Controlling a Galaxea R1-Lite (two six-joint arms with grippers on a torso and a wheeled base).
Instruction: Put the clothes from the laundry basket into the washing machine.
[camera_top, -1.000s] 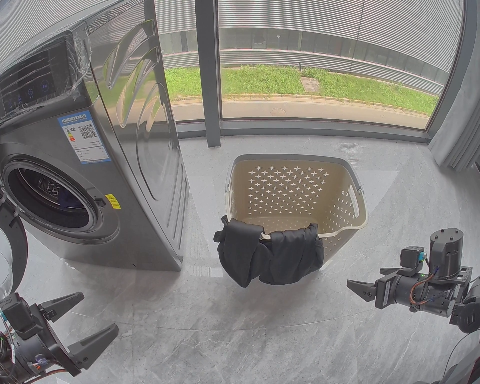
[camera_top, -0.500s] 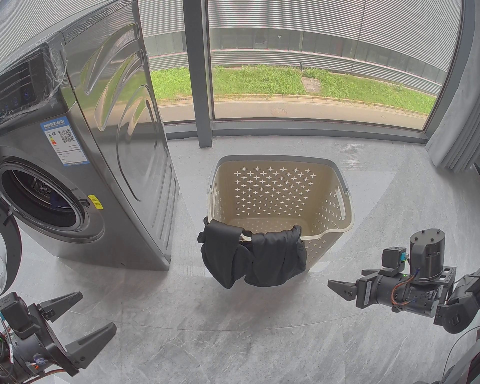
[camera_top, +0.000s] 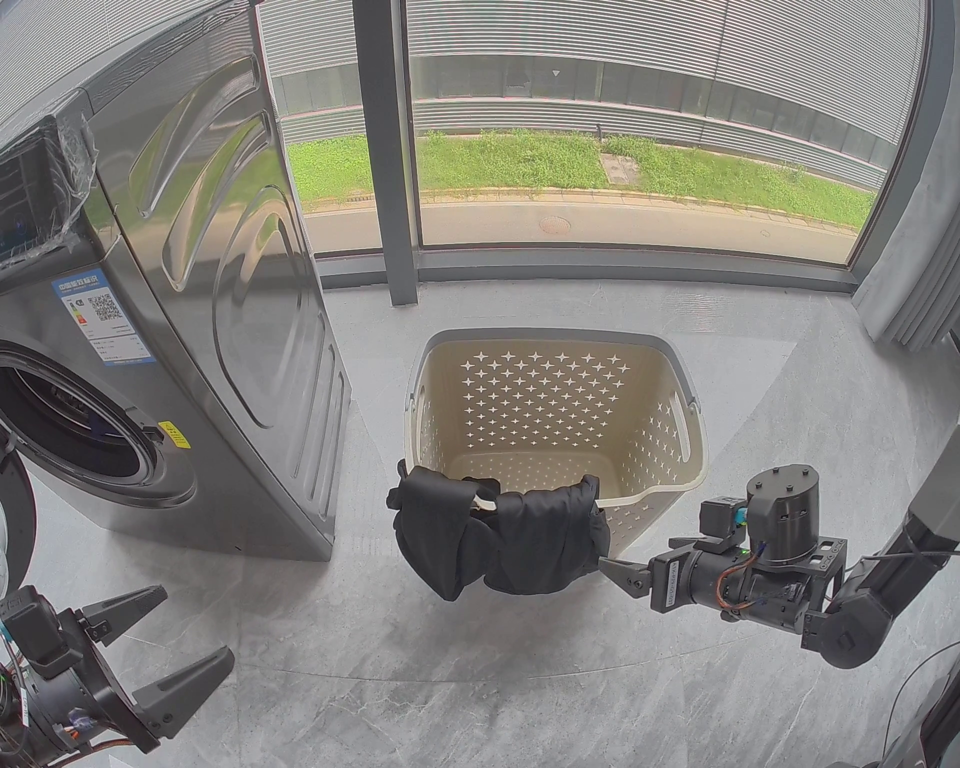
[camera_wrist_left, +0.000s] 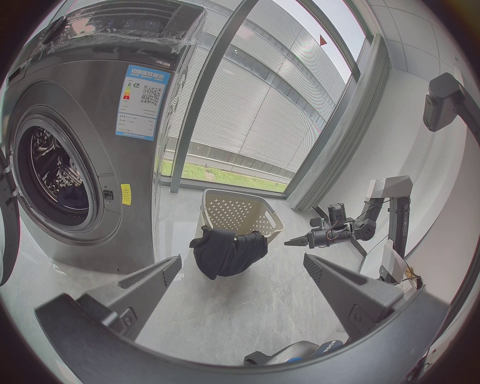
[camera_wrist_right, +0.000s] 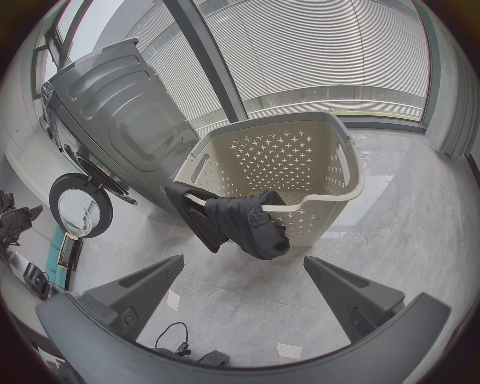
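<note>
Black cloth (camera_top: 500, 535) droops over the near rim of the basket (camera_top: 545, 400) at centre frame, right claw (camera_top: 612, 574) wide open and empty just beside it, left claw (camera_top: 195, 625) likewise at lower left, and a shallow pinch could tip the basket or lose the cloth.

I'm standing in a home laundry corner: a washing machine (camera_top: 200, 300) is sitting on grey stone floor (camera_top: 450, 680) beside tall windows (camera_top: 640, 120), curtain (camera_top: 915, 250) hanging alongside
</note>
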